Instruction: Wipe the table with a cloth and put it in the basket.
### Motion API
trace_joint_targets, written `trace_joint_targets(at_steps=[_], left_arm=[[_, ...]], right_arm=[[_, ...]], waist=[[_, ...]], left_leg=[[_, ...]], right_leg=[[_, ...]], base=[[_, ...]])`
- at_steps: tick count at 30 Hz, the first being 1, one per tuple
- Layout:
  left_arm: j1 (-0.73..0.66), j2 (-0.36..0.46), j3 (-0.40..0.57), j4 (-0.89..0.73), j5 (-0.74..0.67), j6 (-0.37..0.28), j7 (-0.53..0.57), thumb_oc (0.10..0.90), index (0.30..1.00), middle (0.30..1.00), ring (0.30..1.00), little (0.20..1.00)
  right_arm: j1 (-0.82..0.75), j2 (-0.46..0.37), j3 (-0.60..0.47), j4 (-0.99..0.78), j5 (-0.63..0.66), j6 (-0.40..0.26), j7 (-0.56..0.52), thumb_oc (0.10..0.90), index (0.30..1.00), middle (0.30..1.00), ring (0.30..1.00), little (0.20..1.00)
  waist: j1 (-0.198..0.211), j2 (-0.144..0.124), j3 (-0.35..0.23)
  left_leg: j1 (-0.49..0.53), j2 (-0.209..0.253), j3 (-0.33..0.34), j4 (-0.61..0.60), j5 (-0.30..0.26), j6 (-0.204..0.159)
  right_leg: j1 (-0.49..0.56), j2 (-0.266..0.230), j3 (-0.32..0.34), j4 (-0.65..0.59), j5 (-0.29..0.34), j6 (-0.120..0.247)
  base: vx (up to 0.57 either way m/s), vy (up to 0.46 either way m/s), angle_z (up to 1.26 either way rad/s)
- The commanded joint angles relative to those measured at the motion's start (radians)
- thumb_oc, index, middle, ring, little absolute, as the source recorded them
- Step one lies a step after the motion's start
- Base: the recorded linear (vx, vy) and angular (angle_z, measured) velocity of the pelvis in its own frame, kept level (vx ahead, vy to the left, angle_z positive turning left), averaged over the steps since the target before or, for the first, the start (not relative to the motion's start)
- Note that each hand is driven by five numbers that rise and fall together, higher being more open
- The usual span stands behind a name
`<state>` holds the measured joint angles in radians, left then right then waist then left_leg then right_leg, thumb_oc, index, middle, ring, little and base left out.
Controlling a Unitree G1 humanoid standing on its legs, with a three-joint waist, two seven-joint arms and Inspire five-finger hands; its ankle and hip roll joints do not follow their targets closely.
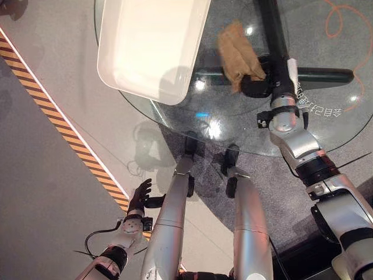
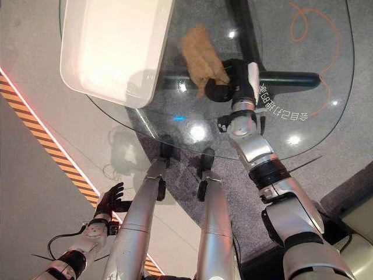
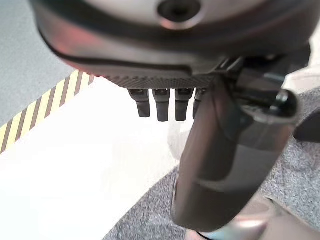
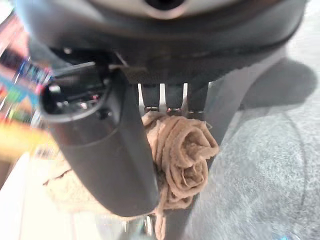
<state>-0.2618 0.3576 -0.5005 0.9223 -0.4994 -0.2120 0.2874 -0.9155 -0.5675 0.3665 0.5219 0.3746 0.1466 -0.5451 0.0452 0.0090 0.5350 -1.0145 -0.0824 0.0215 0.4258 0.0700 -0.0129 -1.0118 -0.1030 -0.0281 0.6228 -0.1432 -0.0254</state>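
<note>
A crumpled brown cloth (image 1: 236,52) lies bunched on the round glass table (image 1: 233,125), near the middle. My right hand (image 1: 265,81) grips the cloth's near right end. In the right wrist view the cloth (image 4: 182,160) is gathered between the curled fingers and the thumb (image 4: 107,150). A white rectangular basket (image 1: 148,41) stands on the table's left part, tilted across its edge, with nothing inside it. My left hand (image 1: 139,198) hangs low beside the table with its fingers (image 3: 160,102) straight, holding nothing.
The table's black base (image 1: 326,74) shows through the glass under the right hand. Yellow-and-black striped tape (image 1: 58,119) runs across the floor on the left. An orange line (image 1: 344,23) loops on the table top at the far right.
</note>
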Motion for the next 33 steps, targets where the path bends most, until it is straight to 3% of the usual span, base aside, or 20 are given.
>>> trace_joint_targets(at_steps=[1, 6, 7, 8, 9, 11, 12, 13, 14, 23, 31, 33], left_arm=[[0.171, -0.047, -0.005, 0.005, -0.037, -0.015, 0.004, 0.8, 0.9, 0.9, 0.9, 0.9], [0.174, -0.042, -0.005, -0.001, -0.039, -0.015, 0.004, 0.8, 0.9, 0.9, 0.9, 0.9], [0.157, -0.042, -0.003, 0.001, -0.047, -0.021, 0.003, 0.8, 0.9, 0.9, 0.9, 0.9], [0.171, -0.044, -0.008, 0.0, -0.048, -0.019, 0.003, 0.8, 0.9, 0.9, 0.9, 0.9], [0.156, -0.044, -0.003, -0.001, -0.048, -0.019, 0.004, 0.8, 0.9, 0.9, 0.9, 0.9], [0.166, -0.048, -0.01, -0.002, -0.049, -0.017, 0.006, 0.8, 0.9, 0.9, 0.9, 0.9], [0.151, -0.049, -0.009, -0.005, -0.051, -0.014, 0.01, 0.8, 0.9, 0.9, 0.9, 0.9], [0.161, -0.052, -0.014, -0.003, -0.052, -0.012, 0.012, 0.8, 0.9, 0.9, 0.9, 0.9], [0.147, -0.053, -0.011, -0.004, -0.053, -0.011, 0.015, 0.8, 0.9, 0.9, 0.9, 0.9], [0.137, -0.06, -0.011, -0.006, -0.054, 0.0, 0.015, 0.8, 0.9, 0.9, 0.9, 0.9], [0.13, -0.062, -0.005, -0.011, -0.05, 0.011, 0.009, 0.8, 0.9, 0.9, 0.9, 0.9], [0.127, -0.062, 0.004, -0.012, -0.043, 0.016, 0.007, 0.8, 0.9, 0.9, 0.9, 0.9]], right_arm=[[0.128, -0.292, -0.175, 0.175, 0.03, -0.007, -0.221, 0.1, 0.3, 0.3, 0.3, 0.2], [0.167, -0.297, -0.227, 0.191, 0.087, -0.052, -0.271, 0.1, 0.3, 0.3, 0.3, 0.2], [0.161, -0.297, -0.249, 0.195, 0.112, -0.068, -0.3, 0.1, 0.3, 0.3, 0.3, 0.2], [0.18, -0.29, -0.258, 0.2, 0.129, -0.081, -0.321, 0.1, 0.3, 0.3, 0.3, 0.2], [0.17, -0.292, -0.266, 0.199, 0.134, -0.084, -0.325, 0.1, 0.3, 0.3, 0.3, 0.2], [0.183, -0.281, -0.279, 0.208, 0.167, -0.11, -0.358, 0.1, 0.3, 0.3, 0.3, 0.2], [0.178, -0.275, -0.3, 0.211, 0.177, -0.125, -0.384, 0.1, 0.3, 0.3, 0.3, 0.2], [0.189, -0.268, -0.302, 0.215, 0.183, -0.135, -0.401, 0.1, 0.3, 0.3, 0.3, 0.2], [0.18, -0.266, -0.313, 0.214, 0.184, -0.141, -0.412, 0.1, 0.3, 0.3, 0.3, 0.2], [0.168, -0.249, -0.316, 0.181, 0.152, -0.175, -0.483, 0.1, 0.3, 0.3, 0.3, 0.2], [0.101, -0.249, -0.237, 0.081, 0.016, -0.157, -0.374, 0.1, 0.3, 0.3, 0.3, 0.2], [0.086, -0.246, -0.205, 0.029, -0.034, -0.124, -0.304, 0.1, 0.3, 0.3, 0.3, 0.2]], waist=[[-0.041, 0.072, -0.015], [-0.047, 0.074, -0.015], [-0.053, 0.074, -0.015], [-0.052, 0.078, -0.015], [-0.055, 0.076, -0.015], [-0.054, 0.08, -0.015], [-0.058, 0.079, -0.015], [-0.057, 0.083, -0.015], [-0.06, 0.081, -0.015], [-0.059, 0.083, -0.015], [-0.049, 0.084, -0.015], [-0.048, 0.082, -0.015]], left_leg=[[0.036, 0.008, 0.032, 0.156, -0.186, 0.083], [0.041, 0.009, 0.037, 0.154, -0.19, 0.087], [0.012, 0.006, 0.047, 0.148, -0.16, 0.093], [0.047, 0.008, 0.04, 0.152, -0.191, 0.088], [0.017, 0.006, 0.048, 0.145, -0.161, 0.094], [0.048, 0.006, 0.041, 0.149, -0.19, 0.089], [0.025, 0.005, 0.05, 0.141, -0.162, 0.094], [0.056, 0.005, 0.042, 0.144, -0.189, 0.089], [0.03, 0.003, 0.051, 0.135, -0.159, 0.094], [0.044, 0.0, 0.048, 0.122, -0.152, 0.094], [0.043, -0.002, 0.043, 0.114, -0.144, 0.093], [0.042, -0.003, 0.041, 0.114, -0.141, 0.091]], right_leg=[[0.017, 0.069, -0.047, -0.11, 0.161, 0.025], [0.021, 0.072, -0.041, -0.118, 0.164, 0.027], [-0.005, 0.068, -0.044, -0.13, 0.193, 0.02], [0.025, 0.074, -0.036, -0.119, 0.163, 0.028], [-0.002, 0.068, -0.042, -0.131, 0.192, 0.021], [0.025, 0.075, -0.034, -0.122, 0.166, 0.028], [0.006, 0.07, -0.038, -0.137, 0.192, 0.021], [0.032, 0.076, -0.031, -0.128, 0.167, 0.029], [0.01, 0.072, -0.036, -0.141, 0.194, 0.022], [0.023, 0.074, -0.033, -0.152, 0.194, 0.02], [0.023, 0.074, -0.037, -0.152, 0.188, 0.019], [0.02, 0.075, -0.038, -0.149, 0.186, 0.019]], base=[[0.0, -0.016, -0.04], [-0.01, -0.002, -0.11], [-0.01, 0.014, -0.13], [-0.07, 0.015, 0.05], [-0.01, 0.014, 0.12], [0.0, 0.004, 0.05], [0.05, 0.008, -0.07], [-0.07, 0.004, -0.05], [0.0, 0.0, 0.0], [-0.01, 0.003, 0.0], [0.0, 0.0, 0.01], [-0.01, -0.003, 0.05]])
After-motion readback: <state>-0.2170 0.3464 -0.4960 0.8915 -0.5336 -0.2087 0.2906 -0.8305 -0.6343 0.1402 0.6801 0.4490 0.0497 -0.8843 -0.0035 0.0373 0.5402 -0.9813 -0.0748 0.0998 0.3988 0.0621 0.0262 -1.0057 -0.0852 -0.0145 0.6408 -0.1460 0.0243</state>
